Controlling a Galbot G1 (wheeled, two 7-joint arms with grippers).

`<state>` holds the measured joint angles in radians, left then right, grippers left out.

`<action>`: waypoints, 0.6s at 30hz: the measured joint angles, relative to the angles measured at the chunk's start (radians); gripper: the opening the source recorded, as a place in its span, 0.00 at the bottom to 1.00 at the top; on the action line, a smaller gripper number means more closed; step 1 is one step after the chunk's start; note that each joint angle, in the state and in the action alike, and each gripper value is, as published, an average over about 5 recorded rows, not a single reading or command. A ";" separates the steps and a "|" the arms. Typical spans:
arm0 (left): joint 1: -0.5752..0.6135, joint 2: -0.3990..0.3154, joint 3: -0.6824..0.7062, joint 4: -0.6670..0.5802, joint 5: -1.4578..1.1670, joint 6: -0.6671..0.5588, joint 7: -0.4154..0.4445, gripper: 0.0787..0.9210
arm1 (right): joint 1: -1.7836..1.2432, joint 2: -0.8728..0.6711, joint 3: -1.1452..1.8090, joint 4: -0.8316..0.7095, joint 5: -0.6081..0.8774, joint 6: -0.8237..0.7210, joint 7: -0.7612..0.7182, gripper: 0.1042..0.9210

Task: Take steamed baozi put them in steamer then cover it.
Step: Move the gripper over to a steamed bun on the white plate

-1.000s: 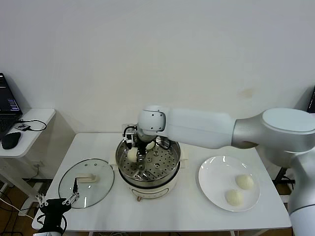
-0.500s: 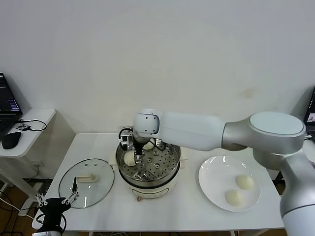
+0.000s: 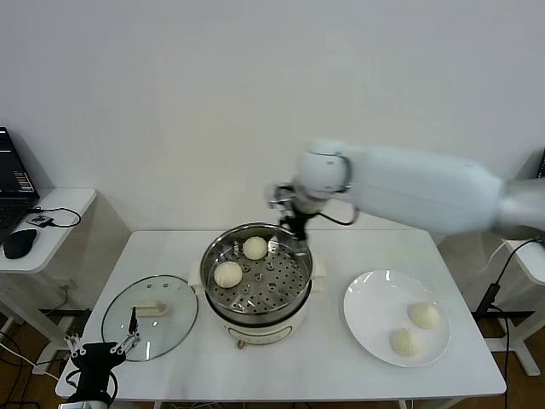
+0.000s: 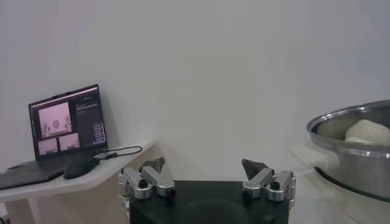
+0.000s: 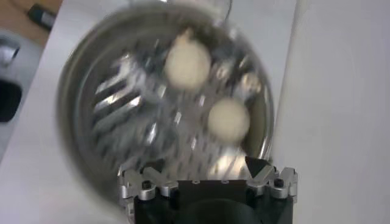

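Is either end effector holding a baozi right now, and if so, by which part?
Nothing is held. The right end effector is open above the steamer; the left end effector is open beside the table.

You are seeing even, bright indoor light falling from above, leaving only soft shadows on the table (image 3: 341,358). Glare is glinting off the steamer (image 3: 255,277). The right arm (image 3: 426,192) is smearing with motion blur, and the right wrist view is blurring the steamer's tray (image 5: 146,115).
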<state>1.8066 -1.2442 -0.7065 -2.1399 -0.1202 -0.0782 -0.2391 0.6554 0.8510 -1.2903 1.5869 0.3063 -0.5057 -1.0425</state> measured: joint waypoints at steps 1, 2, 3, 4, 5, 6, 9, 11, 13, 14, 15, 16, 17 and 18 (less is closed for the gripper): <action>0.000 0.000 0.001 0.001 0.001 0.001 0.001 0.88 | -0.010 -0.038 0.005 0.018 -0.020 0.013 -0.009 0.88; 0.000 0.000 0.003 0.001 0.003 0.001 0.002 0.88 | -0.025 -0.077 0.014 0.036 -0.040 0.026 -0.017 0.88; 0.000 -0.001 0.004 0.001 0.004 0.002 0.002 0.88 | -0.044 -0.114 0.026 0.052 -0.061 0.038 -0.024 0.88; -0.001 -0.002 0.006 0.001 0.006 0.004 0.003 0.88 | -0.067 -0.150 0.042 0.066 -0.082 0.049 -0.031 0.88; -0.002 -0.003 0.008 0.001 0.008 0.005 0.004 0.88 | -0.094 -0.185 0.061 0.078 -0.103 0.061 -0.036 0.88; -0.002 -0.004 0.010 0.001 0.011 0.007 0.005 0.88 | -0.124 -0.219 0.082 0.089 -0.125 0.072 -0.040 0.88; -0.002 -0.008 0.016 0.001 0.018 0.010 0.005 0.88 | -0.222 -0.312 0.147 0.113 -0.190 0.104 -0.048 0.88; -0.002 -0.009 0.018 0.002 0.021 0.012 0.005 0.88 | -0.288 -0.365 0.184 0.128 -0.230 0.122 -0.051 0.88; -0.001 -0.010 0.019 0.005 0.023 0.012 0.005 0.88 | -0.349 -0.408 0.216 0.141 -0.266 0.137 -0.052 0.88; -0.001 -0.012 0.019 0.007 0.024 0.012 0.005 0.88 | -0.378 -0.427 0.230 0.148 -0.283 0.143 -0.052 0.88; 0.000 -0.013 0.020 0.008 0.025 0.012 0.005 0.88 | -0.406 -0.443 0.244 0.154 -0.298 0.148 -0.052 0.88; 0.000 -0.015 0.021 0.010 0.026 0.012 0.005 0.88 | -0.432 -0.457 0.256 0.160 -0.311 0.152 -0.052 0.88; 0.001 -0.017 0.022 0.011 0.028 0.012 0.005 0.88 | -0.457 -0.470 0.269 0.164 -0.324 0.157 -0.051 0.88; 0.002 -0.019 0.024 0.012 0.029 0.012 0.005 0.88 | -0.482 -0.481 0.281 0.168 -0.336 0.161 -0.049 0.88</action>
<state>1.8083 -1.2629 -0.6830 -2.1278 -0.0913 -0.0659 -0.2338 0.1735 0.3696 -1.0093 1.7545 -0.0294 -0.3450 -1.0918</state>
